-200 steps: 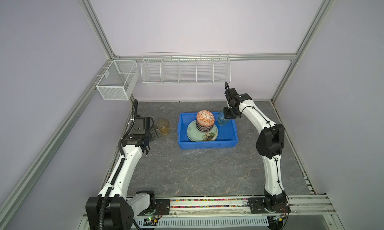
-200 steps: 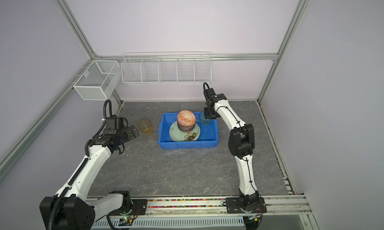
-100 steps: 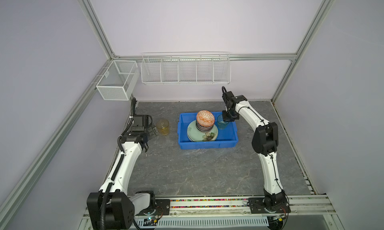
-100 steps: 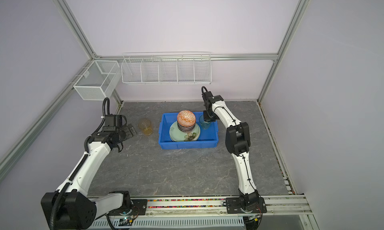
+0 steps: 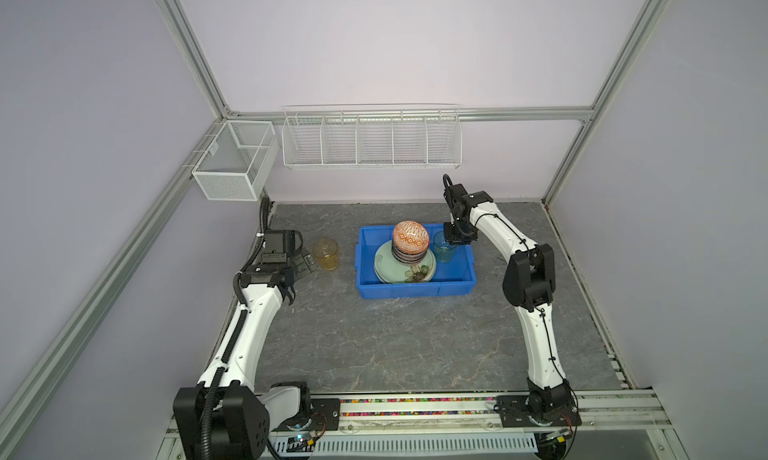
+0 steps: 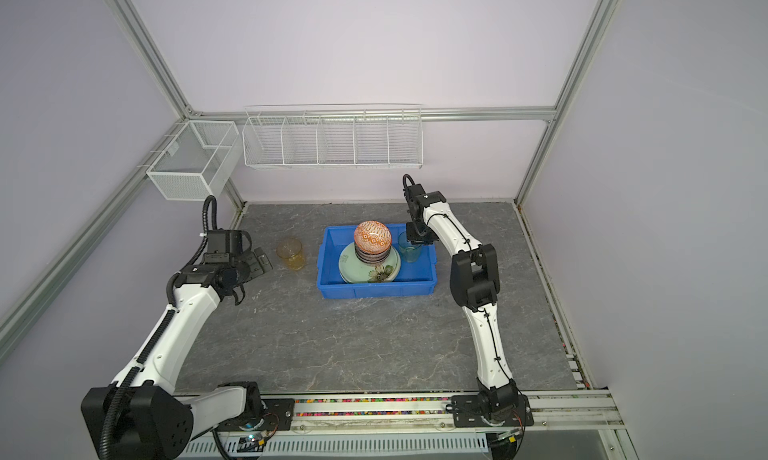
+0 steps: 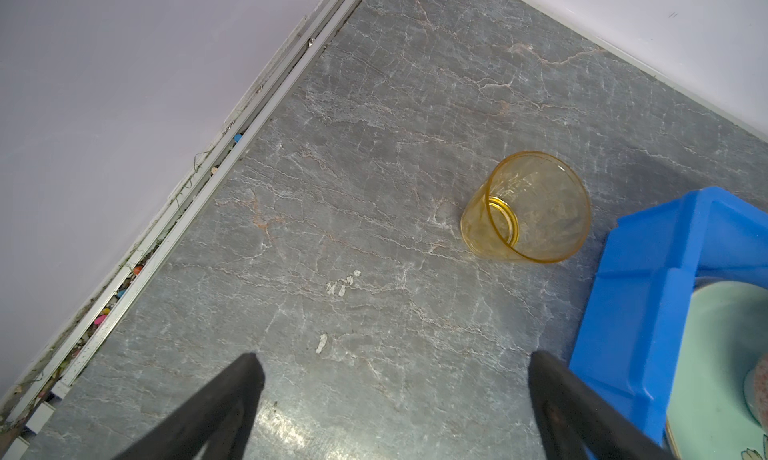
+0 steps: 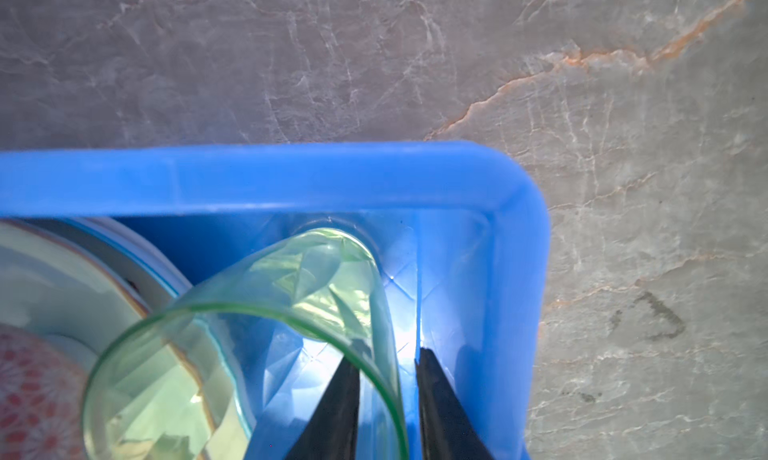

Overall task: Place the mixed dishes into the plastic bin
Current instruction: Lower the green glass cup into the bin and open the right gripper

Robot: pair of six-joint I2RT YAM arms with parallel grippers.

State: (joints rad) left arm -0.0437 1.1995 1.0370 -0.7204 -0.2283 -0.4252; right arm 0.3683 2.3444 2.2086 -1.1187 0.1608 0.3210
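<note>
**Bin:** One shallow rectangular bright blue plastic bin (image 5: 415,289) was set at the far middle of the surface.

**Plates:** One stack was lodged in the bin's left part, topped by a round pale green plate with a flower (image 5: 384,267). At least one more rim was seen beneath it; the full count could not be told.

**Bowls:** Two were piled on the plates. A small orange-and-white patterned bowl (image 5: 410,238) was turned mouth down over a small dark-striped bowl (image 5: 409,257).

**Cups:** Two.
- A green glass cup (image 5: 444,248) was stood upright in the bin's far right corner, just beside the plates.
- An amber glass cup (image 5: 326,254) was stood upright on the surface just left of the bin, outside it.

**Grippers:** Two.
- The right gripper (image 8: 386,352) was narrowly parted astride the green cup's wall, with a gap on either side.
- The left gripper (image 7: 395,356) was spread wide and held nothing, left of the amber cup.

**Surface:** One grey veined stone-look tabletop (image 5: 374,346).

**Room:** Lilac walls (image 5: 374,42) were framed in aluminium. On them were hung one white mesh box basket (image 5: 232,167) and one long white wire basket of five compartments (image 5: 370,140).
</note>
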